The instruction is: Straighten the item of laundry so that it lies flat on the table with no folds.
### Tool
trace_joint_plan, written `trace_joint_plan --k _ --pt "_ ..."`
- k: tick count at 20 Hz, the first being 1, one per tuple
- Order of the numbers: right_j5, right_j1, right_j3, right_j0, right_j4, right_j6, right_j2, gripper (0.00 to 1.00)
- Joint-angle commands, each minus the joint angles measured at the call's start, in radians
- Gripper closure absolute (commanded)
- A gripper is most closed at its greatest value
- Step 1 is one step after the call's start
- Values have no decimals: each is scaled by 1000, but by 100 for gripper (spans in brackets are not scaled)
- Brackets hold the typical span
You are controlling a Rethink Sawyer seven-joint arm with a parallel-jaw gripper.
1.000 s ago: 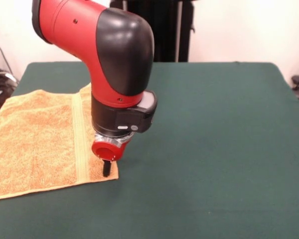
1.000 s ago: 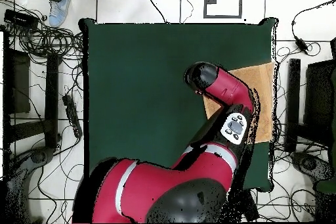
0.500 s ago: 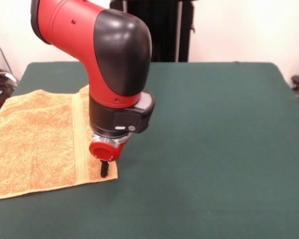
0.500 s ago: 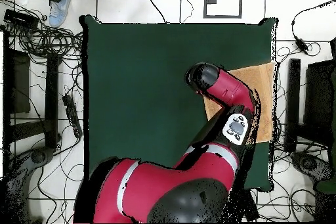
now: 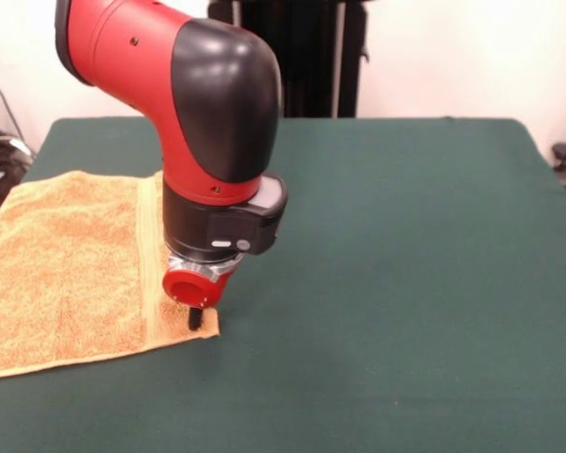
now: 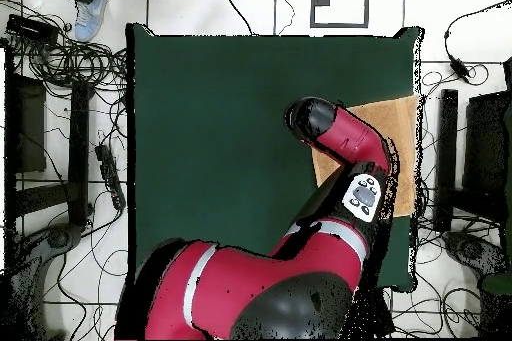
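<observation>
Towel (image 5: 66, 274) on the near left part of the table (image 5: 406, 283) in the front view, its left edge reaching the table's left side. The cloth is orange-tan terry, lying nearly flat, with a paler ribbed band running front to back close to its right edge. Its near right corner sits directly under the gripper (image 5: 195, 318), whose dark tip meets the cloth at or just inside that corner. Whether the fingers are open or closed on the cloth cannot be told, since the wrist hides them. Behind the gripper, the arm (image 5: 198, 104) rises and covers the towel's far right corner. In the overhead view, the towel (image 6: 405, 152) lies against one side edge of the table (image 6: 220, 137), partly under the arm.

Judged from its look, the towel is light, soft and limp, and likely to drag on the green cloth rather than slide freely. A corner or the banded hem offers the best hold, as a pull there spreads the cloth without bunching it.
</observation>
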Motion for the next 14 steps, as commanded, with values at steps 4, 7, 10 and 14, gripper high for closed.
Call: trace_joint_plan --k 4,7,10,14 --pt "-76 49 111 -15 39 128 165 100" --pt "-68 45 116 -13 45 136 167 100" --pt "-55 43 116 -8 57 147 172 100" --pt "-31 32 121 13 94 198 178 100"
